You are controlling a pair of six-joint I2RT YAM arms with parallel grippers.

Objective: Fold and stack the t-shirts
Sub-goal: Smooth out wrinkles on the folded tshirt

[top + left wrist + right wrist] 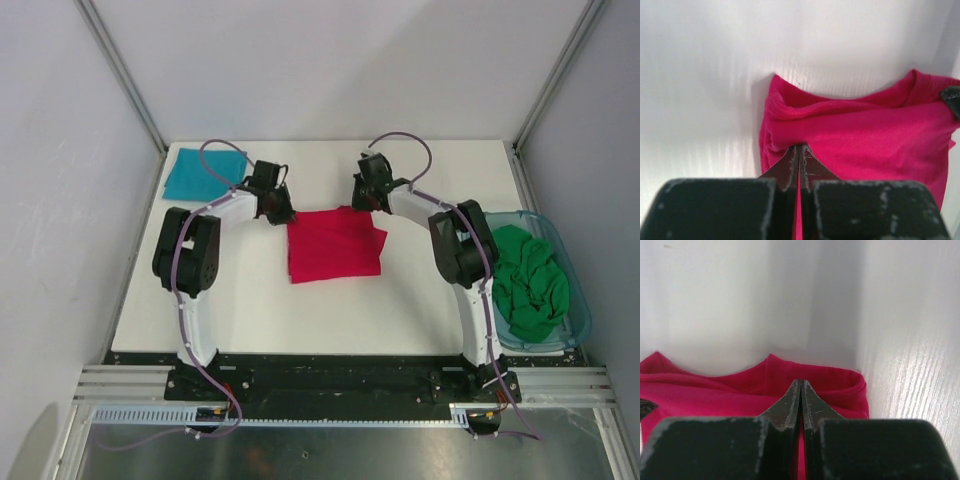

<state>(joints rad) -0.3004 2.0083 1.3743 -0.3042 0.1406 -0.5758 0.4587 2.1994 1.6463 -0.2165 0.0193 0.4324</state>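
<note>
Left claw (800,152) and right claw (800,387) each clench a far corner of the red shirt (335,245) on the table (250,310), but the bite looks thin, maybe top layer only, so pulling could slip a corner and skew the fold.

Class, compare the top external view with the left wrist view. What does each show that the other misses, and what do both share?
Only the top external view shows the teal t-shirt lying flat at the table's far left corner and the green t-shirt heaped in the plastic tub. Only the left wrist view shows, close up, the left claw shut and pinching a rolled edge of cloth. Both show the red t-shirt on the white table.
</note>
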